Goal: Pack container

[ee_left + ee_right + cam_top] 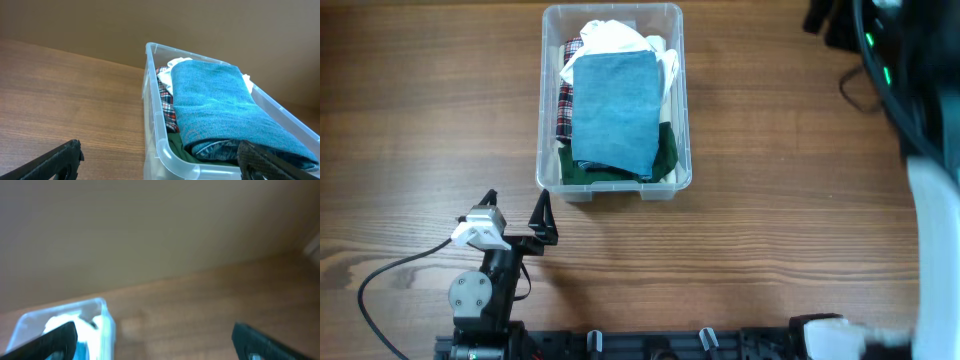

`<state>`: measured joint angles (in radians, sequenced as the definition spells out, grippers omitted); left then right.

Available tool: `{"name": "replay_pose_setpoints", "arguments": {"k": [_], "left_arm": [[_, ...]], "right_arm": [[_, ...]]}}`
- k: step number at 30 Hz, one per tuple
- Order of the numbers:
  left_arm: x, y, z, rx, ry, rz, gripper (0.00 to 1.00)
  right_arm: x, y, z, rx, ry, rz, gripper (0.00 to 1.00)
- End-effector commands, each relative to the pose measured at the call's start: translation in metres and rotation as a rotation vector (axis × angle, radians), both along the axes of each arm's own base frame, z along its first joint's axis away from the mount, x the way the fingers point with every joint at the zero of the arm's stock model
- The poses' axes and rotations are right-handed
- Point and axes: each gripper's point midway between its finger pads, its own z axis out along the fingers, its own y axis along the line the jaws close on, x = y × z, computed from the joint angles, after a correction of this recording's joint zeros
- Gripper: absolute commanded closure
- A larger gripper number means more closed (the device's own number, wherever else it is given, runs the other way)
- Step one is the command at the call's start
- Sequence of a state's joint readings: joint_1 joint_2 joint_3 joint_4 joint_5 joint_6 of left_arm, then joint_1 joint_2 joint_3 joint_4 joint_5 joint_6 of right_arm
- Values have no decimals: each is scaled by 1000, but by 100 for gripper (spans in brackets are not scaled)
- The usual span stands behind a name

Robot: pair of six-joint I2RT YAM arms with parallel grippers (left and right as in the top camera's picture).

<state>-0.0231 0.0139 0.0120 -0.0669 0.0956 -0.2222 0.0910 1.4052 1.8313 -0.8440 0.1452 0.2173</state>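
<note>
From overhead, the left hand (515,205) is seen spread wide and empty above the table (420,100), just short of the container (616,192). The container's long axis is pointed away from the robot.

In the left wrist view, folded clothes (215,105) are seen filling the container.

In the right wrist view, the right hand (155,342) is spread wide, with nothing held.

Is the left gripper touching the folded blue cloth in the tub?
Apart. Overhead, the left gripper hangs open outside the tub, with the tub's wall between it and the blue cloth.
</note>
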Motion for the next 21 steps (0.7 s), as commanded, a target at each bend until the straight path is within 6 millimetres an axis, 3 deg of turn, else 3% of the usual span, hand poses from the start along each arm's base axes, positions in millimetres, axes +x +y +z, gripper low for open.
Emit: {"name": "replay_pose_setpoints", "arguments": {"k": [1, 13, 21], "left_arm": [[0, 1, -1, 5, -4, 3, 0], [0, 1, -1, 5, -4, 3, 0], [0, 1, -1, 5, -4, 3, 0]], "right_arm": [[-39, -6, -28, -86, -66, 24, 0], [-122, -3, -115, -34, -427, 67, 0], [-144, -3, -179, -22, -494, 111, 0]]}}
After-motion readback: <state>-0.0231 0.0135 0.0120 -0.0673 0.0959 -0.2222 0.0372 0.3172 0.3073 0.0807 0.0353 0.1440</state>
